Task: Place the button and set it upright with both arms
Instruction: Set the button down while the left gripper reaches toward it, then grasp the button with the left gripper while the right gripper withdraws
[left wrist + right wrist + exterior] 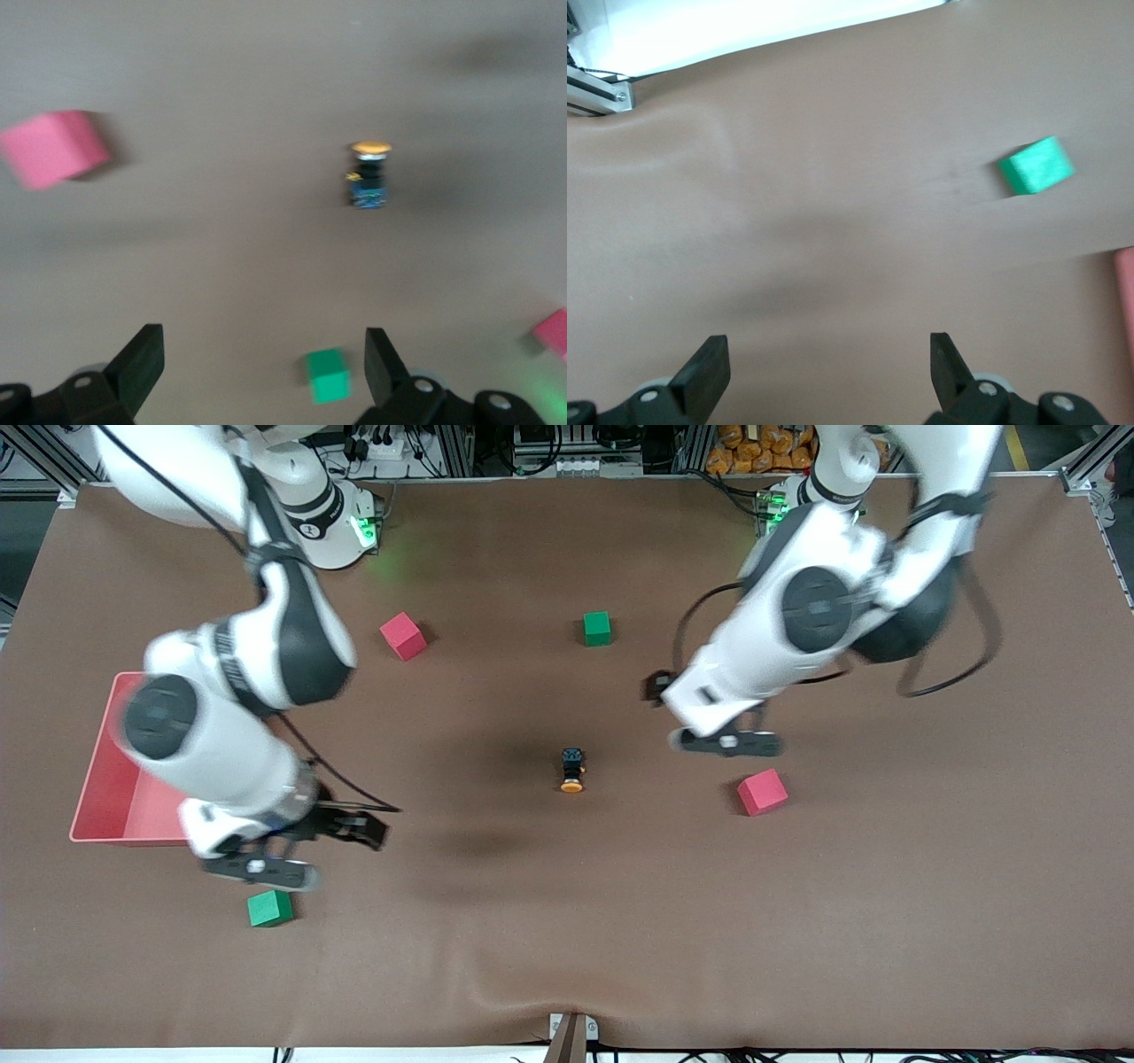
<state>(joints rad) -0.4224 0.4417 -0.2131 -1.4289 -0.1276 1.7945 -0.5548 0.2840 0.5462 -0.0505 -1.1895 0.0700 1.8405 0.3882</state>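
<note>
Left gripper [726,742]: fingers [142,363] spread wide, holding nothing, up in the air over bare cloth just beside a red cube [762,792] toward the left arm's end of the table. Right gripper [261,871]: fingers [707,367] likewise spread, empty, over the cloth close to a green cube [269,908] and next to the red tray [106,797] at the right arm's end. Button [572,770]: lies on its side on the brown cloth [567,939] near the table's middle, between the two grippers and apart from both; the orange cap points toward the front camera, the black body away from it. It lies closer to the left gripper than to the right, and the left wrist view shows it ahead of the open fingers, well clear of them; the right wrist view does not show it. Other cubes: a second red cube [403,636] and a second green cube [597,628], both farther from the front camera than the button, toward the arms' bases. Both arms show motion blur.
</note>
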